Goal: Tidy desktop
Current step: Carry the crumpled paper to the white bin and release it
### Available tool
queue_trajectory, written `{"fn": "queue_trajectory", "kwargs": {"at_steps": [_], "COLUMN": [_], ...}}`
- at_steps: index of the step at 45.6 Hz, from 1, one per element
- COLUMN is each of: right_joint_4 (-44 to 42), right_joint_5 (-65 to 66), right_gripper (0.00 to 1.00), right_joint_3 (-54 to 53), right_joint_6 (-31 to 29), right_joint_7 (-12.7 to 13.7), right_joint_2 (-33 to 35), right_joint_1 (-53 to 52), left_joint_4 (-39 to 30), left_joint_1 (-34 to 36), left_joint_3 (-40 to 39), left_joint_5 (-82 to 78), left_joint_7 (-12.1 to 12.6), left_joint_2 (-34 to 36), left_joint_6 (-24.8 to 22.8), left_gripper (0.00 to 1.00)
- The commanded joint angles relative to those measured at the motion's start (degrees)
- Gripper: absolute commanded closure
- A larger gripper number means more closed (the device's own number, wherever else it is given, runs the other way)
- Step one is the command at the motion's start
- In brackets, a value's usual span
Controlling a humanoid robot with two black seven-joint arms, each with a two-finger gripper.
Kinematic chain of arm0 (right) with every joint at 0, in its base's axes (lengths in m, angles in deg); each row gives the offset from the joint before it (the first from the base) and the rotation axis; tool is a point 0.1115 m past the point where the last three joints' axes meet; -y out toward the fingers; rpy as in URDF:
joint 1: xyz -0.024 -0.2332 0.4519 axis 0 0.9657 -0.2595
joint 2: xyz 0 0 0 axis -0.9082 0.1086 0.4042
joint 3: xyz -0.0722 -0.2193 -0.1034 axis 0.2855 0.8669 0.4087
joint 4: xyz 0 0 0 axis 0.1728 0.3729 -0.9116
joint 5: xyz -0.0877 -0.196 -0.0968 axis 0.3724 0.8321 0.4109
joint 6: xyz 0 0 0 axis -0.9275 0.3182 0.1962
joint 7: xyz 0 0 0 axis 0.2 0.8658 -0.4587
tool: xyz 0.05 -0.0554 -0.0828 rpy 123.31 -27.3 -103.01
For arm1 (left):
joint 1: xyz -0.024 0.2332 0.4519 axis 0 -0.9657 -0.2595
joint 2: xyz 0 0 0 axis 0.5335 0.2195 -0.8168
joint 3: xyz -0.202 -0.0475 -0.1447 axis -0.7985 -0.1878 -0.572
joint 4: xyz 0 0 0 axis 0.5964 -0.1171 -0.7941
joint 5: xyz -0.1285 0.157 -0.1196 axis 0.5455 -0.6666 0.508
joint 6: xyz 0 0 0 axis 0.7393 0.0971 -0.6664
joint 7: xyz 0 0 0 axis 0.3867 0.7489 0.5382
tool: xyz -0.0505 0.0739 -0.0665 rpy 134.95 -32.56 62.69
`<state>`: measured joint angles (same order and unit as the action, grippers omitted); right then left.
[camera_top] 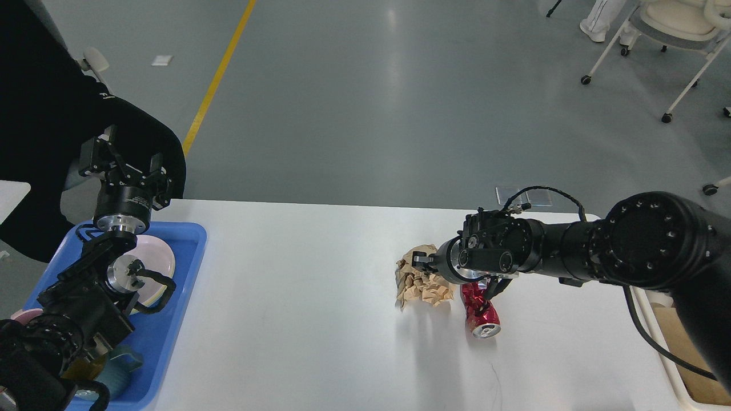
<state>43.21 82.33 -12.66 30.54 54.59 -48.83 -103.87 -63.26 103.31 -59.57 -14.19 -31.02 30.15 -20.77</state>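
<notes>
On the white desktop a crumpled ball of brown paper lies right of centre, and a crushed red can lies on its side just to its right. My right gripper reaches in from the right, its fingers closed into the top of the paper ball. Far to the left, my left gripper is raised above the back of a blue tray, fingers spread, holding nothing.
The blue tray at the left edge holds a pale pink plate and a teal cup. A cream-white bin stands off the table's right edge. A wheeled chair stands on the floor at the far right.
</notes>
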Motion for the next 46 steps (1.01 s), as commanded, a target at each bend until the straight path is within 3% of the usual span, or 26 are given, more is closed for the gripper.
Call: {"fn": "queue_trajectory", "kwargs": {"at_steps": [1, 18, 23, 29, 34, 41, 46], "right_joint_4": [4.06, 8.2, 8.11, 6.89, -0.74, -15.51, -21.32], "right_joint_5": [0.03, -0.67, -0.67, -0.24, -0.15, -0.32, -0.76], "right_gripper": [1.0, 1.0, 1.0, 1.0, 1.0, 1.0, 1.0], "right_joint_3": [-3.42, -12.21, -13.27, -12.91, -12.65, -12.74, -12.83], "right_joint_6": [-1.55, -21.67, -24.5, -24.32, -21.87, -14.32, -7.9], "right_joint_7": [0.01, 0.1, 0.18, 0.53, 0.62, 0.62, 0.62], "right_joint_2": [6.15, 22.76, 26.54, 30.76, 32.26, 31.91, 32.0], "right_joint_1": [-6.02, -20.88, -23.26, -22.48, -18.36, -5.18, 3.44], "left_joint_4": [0.0, 0.0, 0.0, 0.0, 0.0, 0.0, 0.0], "left_joint_1": [-0.03, -0.03, 0.06, -0.03, -0.03, -0.03, 0.06], "left_joint_3": [0.0, 0.0, 0.0, 0.0, 0.0, 0.0, 0.0], "left_joint_5": [-0.05, 0.03, 0.03, 0.03, -0.05, 0.03, -0.05], "left_joint_7": [0.0, 0.0, 0.0, 0.0, 0.0, 0.0, 0.0], "left_joint_2": [0.0, 0.0, 0.0, 0.0, 0.0, 0.0, 0.0], "left_joint_6": [0.0, 0.0, 0.0, 0.0, 0.0, 0.0, 0.0], "left_gripper": [0.04, 0.04, 0.04, 0.04, 0.04, 0.04, 0.04]}}
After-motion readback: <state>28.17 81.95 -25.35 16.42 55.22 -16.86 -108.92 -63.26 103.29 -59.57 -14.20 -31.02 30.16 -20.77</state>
